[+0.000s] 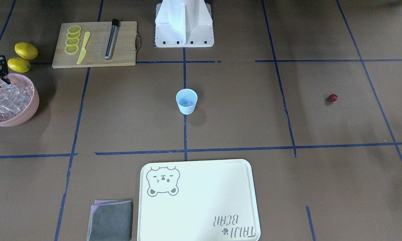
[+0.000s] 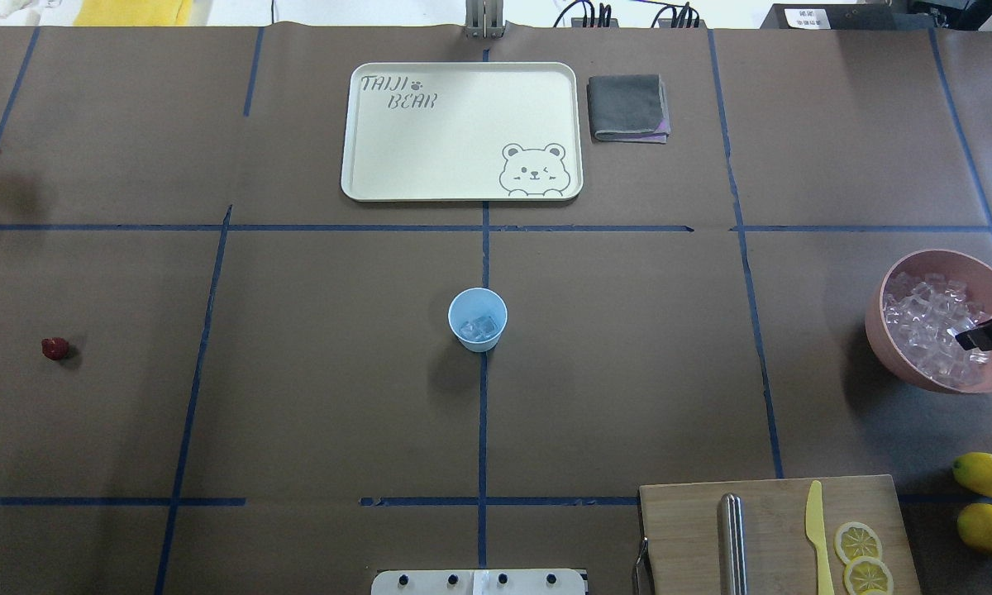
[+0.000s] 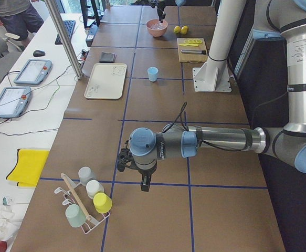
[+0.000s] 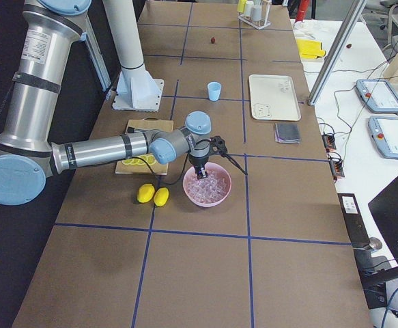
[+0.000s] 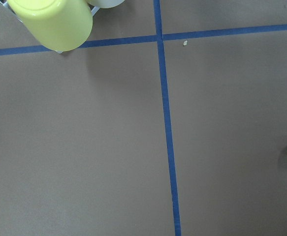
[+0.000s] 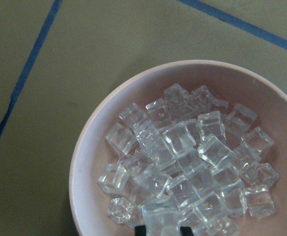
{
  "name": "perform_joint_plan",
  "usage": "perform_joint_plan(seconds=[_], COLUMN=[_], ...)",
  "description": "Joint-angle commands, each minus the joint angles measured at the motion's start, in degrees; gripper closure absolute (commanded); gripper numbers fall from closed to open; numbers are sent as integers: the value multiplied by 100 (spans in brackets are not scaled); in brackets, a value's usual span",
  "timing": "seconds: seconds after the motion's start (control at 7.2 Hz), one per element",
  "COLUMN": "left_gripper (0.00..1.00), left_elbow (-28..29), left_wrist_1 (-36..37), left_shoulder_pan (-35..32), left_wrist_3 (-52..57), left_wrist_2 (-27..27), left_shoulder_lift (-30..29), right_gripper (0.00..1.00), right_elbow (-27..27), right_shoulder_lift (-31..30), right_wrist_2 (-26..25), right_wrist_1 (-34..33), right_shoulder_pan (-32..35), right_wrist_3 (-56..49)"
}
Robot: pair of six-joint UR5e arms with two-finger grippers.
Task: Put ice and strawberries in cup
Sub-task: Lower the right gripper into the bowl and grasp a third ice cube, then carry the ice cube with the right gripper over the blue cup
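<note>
Some ice (image 2: 478,328) in cup (image 2: 463,304) | strawberry (image 2: 54,348) untouched, frame left | right gripper (image 6: 162,230) clamping ice in bowl (image 6: 84,167) | left gripper (image 3: 145,185) grip unreadable

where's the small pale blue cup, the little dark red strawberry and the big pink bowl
small pale blue cup (image 1: 187,109), exterior front-facing view, outer wall
little dark red strawberry (image 1: 333,97), exterior front-facing view, middle of fruit
big pink bowl (image 1: 29,111), exterior front-facing view, outer wall
</note>
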Motion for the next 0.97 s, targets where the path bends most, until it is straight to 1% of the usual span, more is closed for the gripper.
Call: perform_joint_plan(seconds=[0.0, 0.28, 0.42, 0.56, 0.69, 0.83], left_gripper=[0, 0, 0, 0, 0, 0], left_elbow=[-61, -114, -88, -97, -114, -106], left_wrist_1=[8, 9, 9, 9, 9, 9], left_shoulder_pan=[0, 0, 0, 0, -9, 0], left_wrist_3=[0, -9, -9, -9, -9, -9], left_wrist_2=[0, 0, 9, 9, 9, 9], left_shoulder_lift=[17, 26, 9, 0, 0, -9], right_gripper=[100, 100, 100, 100, 100, 100], right_elbow=[270, 393, 420, 429, 472, 542], right_shoulder_lift=[546, 854, 1134, 1650, 2291, 3011], right_wrist_2=[16, 15, -2, -28, -28, -107], right_wrist_1=[-407, -416, -486, -922, -1552, -2272], right_shoulder_pan=[75, 23, -134, -223, -354, -616], right_wrist_3=[888, 1636, 2014, 2244, 2394, 2761])
